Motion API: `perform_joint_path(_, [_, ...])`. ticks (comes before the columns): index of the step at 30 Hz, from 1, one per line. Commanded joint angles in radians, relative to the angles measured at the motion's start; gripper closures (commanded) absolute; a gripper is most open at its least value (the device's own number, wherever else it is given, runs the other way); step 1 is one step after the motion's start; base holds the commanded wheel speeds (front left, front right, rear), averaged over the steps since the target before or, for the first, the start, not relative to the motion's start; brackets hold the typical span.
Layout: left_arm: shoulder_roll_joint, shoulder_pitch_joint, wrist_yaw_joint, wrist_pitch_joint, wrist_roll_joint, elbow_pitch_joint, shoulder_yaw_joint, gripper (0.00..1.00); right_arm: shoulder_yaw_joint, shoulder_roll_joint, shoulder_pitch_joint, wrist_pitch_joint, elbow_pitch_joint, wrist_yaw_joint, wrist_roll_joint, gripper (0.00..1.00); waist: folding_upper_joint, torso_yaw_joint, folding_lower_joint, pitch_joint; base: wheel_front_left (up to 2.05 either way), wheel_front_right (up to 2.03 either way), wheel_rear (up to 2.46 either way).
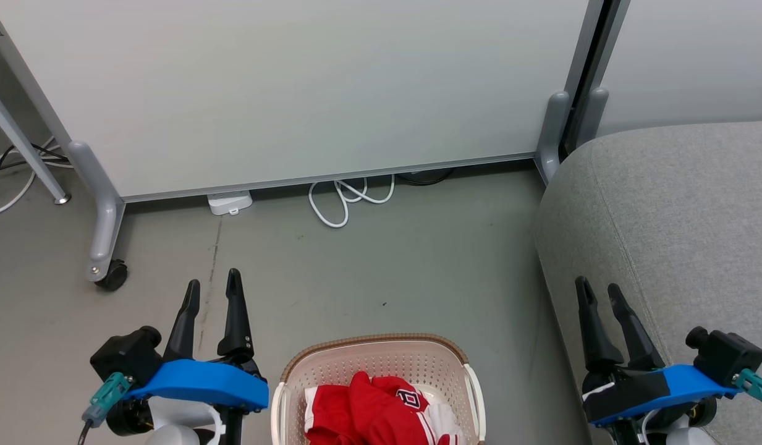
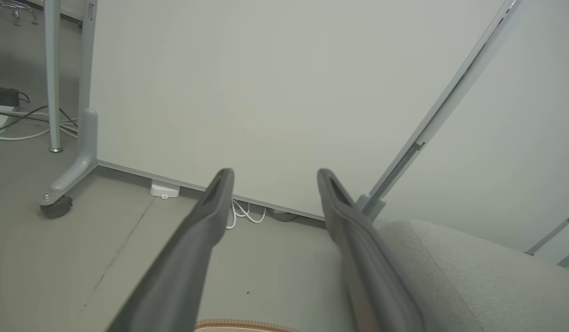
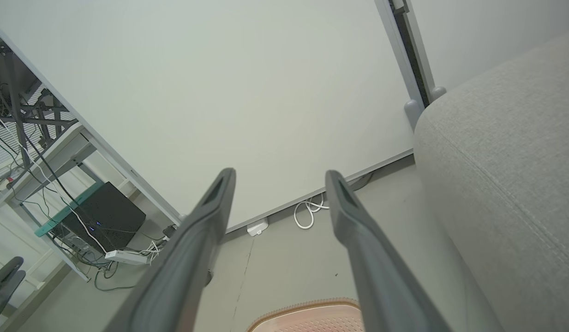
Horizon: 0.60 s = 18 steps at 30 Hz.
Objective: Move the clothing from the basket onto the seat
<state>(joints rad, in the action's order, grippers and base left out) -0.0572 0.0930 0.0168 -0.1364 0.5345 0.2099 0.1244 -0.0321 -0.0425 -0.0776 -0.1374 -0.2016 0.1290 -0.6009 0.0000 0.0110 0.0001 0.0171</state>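
The clothing (image 1: 381, 411) lies bunched in the basket (image 1: 374, 340). It is red fabric with white stripes, and a small dark-and-white emblem (image 1: 411, 399) faces up on the topmost fold. The pile sits toward the near side of the basket. The bottom edge of the head view cuts off its lower part, so we cannot tell how the garments are layered. The basket stands on the floor (image 1: 381, 266) between our two arms. The seat (image 1: 683, 210) is near it on the right, and its rounded grey edge appears to stand higher than the basket rim.

The left gripper (image 1: 214, 278) hangs left of the basket, jaws spread wide and holding nothing. The right gripper (image 1: 597, 284) hangs over the seat's edge, likewise spread and empty. Both point away from us, toward the partition panel (image 1: 306, 86).

We judge the task not yet begun; the step in hand is the first reach. To do it well:

1. Bring one gripper over the pile's centre and tilt the fingers downward.
2. Descend inside the rim without touching the handles.
3. Close on a raised fold, not a flat panel, so that fabric bunches between the pads.
4. Lift until the trailing cloth clears the rim; otherwise the light basket may tip or drag along.
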Motion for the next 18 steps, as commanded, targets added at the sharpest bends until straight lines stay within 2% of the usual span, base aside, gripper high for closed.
perform_joint_path(1, [-0.008, 0.026, -0.006, -0.011, -0.027, -0.007, 0.007, 0.0, -0.005, -0.007, -0.024, -0.01, 0.006, 0.002, 0.026, 0.0, 0.0, 0.0, -0.0001, 0.0, 0.0, 0.0, 0.0])
perform_joint_path(18, [-0.01, 0.034, -0.02, -0.053, -0.194, -0.014, 0.044, 0.0, -0.022, -0.009, -0.031, -0.051, -0.003, 0.002, 0.2, 0.0, 0.0, 0.004, -0.0001, 0.007, 0.0, 0.0, 0.0])
